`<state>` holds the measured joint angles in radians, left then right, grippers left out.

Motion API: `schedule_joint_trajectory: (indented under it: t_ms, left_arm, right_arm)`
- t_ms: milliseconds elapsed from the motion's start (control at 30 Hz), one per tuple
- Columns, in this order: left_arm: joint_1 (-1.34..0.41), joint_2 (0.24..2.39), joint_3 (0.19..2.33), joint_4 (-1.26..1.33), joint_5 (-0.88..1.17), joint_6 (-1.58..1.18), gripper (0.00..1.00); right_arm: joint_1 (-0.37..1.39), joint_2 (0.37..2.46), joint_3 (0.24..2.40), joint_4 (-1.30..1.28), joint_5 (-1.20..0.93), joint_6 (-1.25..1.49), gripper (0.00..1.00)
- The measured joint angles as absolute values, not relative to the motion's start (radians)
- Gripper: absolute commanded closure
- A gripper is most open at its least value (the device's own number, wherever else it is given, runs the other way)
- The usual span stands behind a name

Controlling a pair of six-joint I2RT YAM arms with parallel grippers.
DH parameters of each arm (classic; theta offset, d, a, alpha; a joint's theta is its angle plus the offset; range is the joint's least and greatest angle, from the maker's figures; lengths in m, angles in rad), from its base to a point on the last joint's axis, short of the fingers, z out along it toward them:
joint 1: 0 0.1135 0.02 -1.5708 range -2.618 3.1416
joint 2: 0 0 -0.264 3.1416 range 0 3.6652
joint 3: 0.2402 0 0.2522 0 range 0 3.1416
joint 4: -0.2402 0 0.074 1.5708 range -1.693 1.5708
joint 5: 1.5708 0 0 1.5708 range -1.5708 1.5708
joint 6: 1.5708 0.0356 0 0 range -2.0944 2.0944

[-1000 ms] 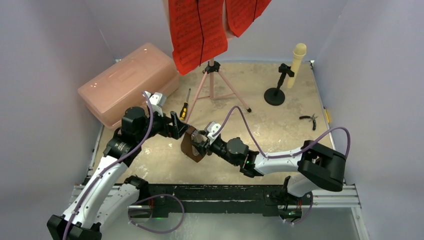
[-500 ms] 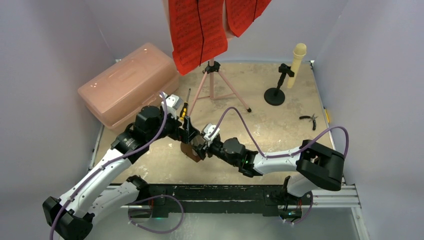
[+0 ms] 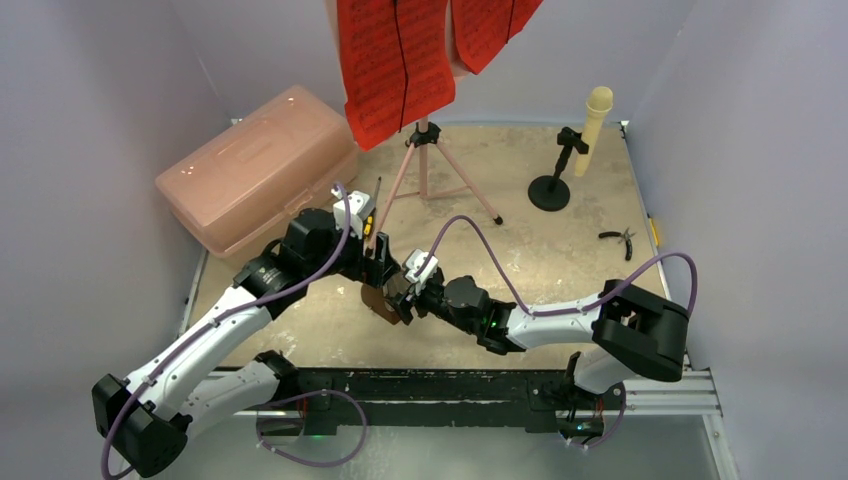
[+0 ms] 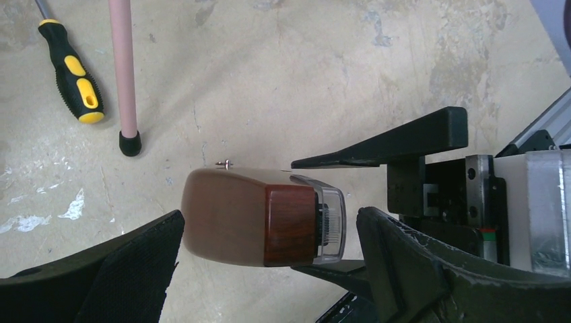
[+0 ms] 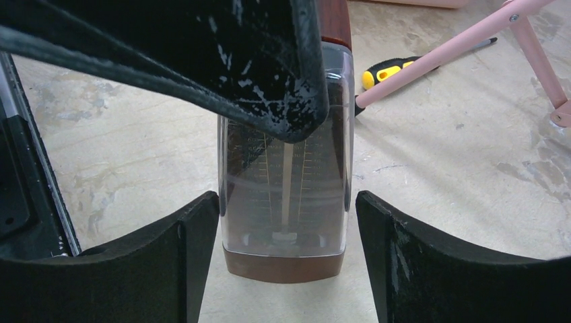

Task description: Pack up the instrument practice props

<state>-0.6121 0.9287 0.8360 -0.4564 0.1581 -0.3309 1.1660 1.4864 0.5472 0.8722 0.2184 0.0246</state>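
Note:
The brown pyramid metronome point(image 3: 377, 299) stands on the table near the front middle. My left gripper point(image 3: 384, 264) is open above it; in the left wrist view its fingers point(image 4: 114, 269) straddle the metronome point(image 4: 249, 215) with gaps on both sides. My right gripper point(image 3: 400, 294) is open around the metronome's base point(image 5: 286, 262), its fingers just clear of it on either side. The pink tripod stand point(image 3: 425, 165) holds the red sheet-music pages point(image 3: 395, 65) at the back. The cream microphone point(image 3: 595, 115) sits in a black holder at the back right.
The translucent pink lidded box point(image 3: 255, 165) stands shut at the back left. A yellow-and-black screwdriver point(image 3: 370, 215) lies beside a stand leg point(image 4: 122, 67), close behind the metronome. Small pliers point(image 3: 620, 238) lie at the right. Walls enclose the table.
My left arm has moved slightly right, keeping its open gripper over the metronome. My right gripper has stayed at the metronome and moved slightly lower.

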Motion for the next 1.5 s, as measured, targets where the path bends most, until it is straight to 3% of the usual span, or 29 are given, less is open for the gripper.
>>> schedule_joint_trajectory:
  t_ms: [167, 433, 600, 867, 1033, 1133, 1500]
  left_arm:
    - [-0.616, 0.951, 0.843, -0.479, 0.143, -0.316, 0.01]
    - [-0.616, 0.986, 0.847, -0.487, 0.146, -0.284, 0.14]
    - [-0.617, 0.993, 0.847, -0.483, 0.163, -0.269, 0.25]
    - [-0.619, 0.995, 0.847, -0.466, 0.206, -0.249, 0.55]
    - [-0.614, 0.987, 0.849, -0.429, 0.185, -0.204, 0.62]
    - [-0.616, 0.987, 0.849, -0.427, 0.183, -0.195, 0.59]
    - [-0.617, 0.955, 0.845, -0.467, 0.192, -0.220, 0.11]
  right_arm:
    - [1.166, 1.486, 0.547, 0.873, 0.218, 0.025, 0.23]
    - [1.166, 1.486, 0.547, 0.873, 0.218, 0.025, 0.22]
    - [1.166, 1.486, 0.547, 0.872, 0.218, 0.025, 0.22]
    - [1.166, 1.486, 0.547, 0.873, 0.218, 0.025, 0.20]
    - [1.166, 1.486, 0.543, 0.881, 0.218, 0.025, 0.20]
    - [1.166, 1.486, 0.531, 0.890, 0.218, 0.025, 0.19]
    - [1.166, 1.404, 0.466, 0.949, 0.220, 0.025, 0.12]
